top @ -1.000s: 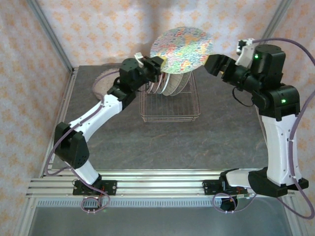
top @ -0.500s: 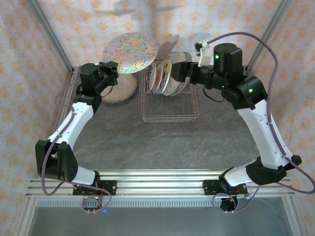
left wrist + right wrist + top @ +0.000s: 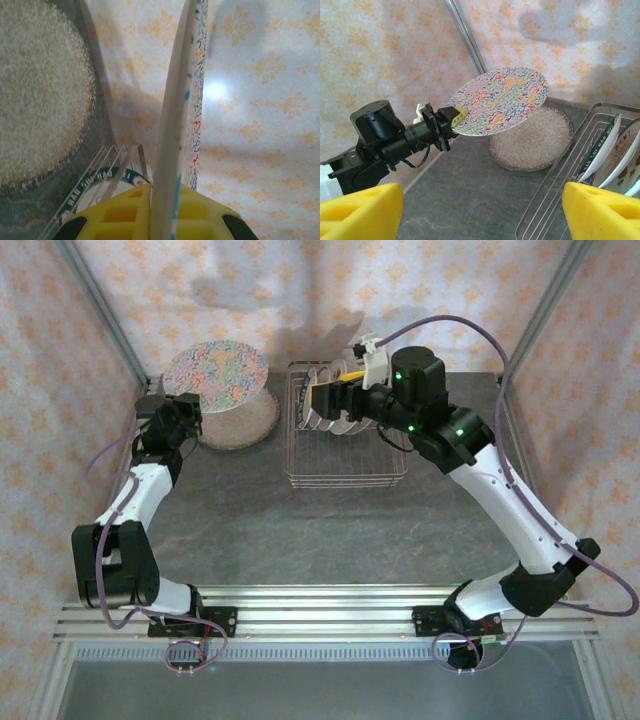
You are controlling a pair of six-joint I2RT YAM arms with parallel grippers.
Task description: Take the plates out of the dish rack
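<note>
Left claw [image 3: 456,116] has carried the floral plate [image 3: 215,370] leftward, pinching its rim, over the speckled plate [image 3: 248,422] lying at the far left corner of the table [image 3: 300,530]. Right claw [image 3: 325,398], spread wide, has come over the rack [image 3: 345,476] at the far edge, other plates [image 3: 620,155] standing inside.

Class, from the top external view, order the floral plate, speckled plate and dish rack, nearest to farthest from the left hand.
1. Floral plate: held in the left hand.
2. Speckled plate: on the table, just right of it.
3. Dish rack: farthest, to the right.
</note>
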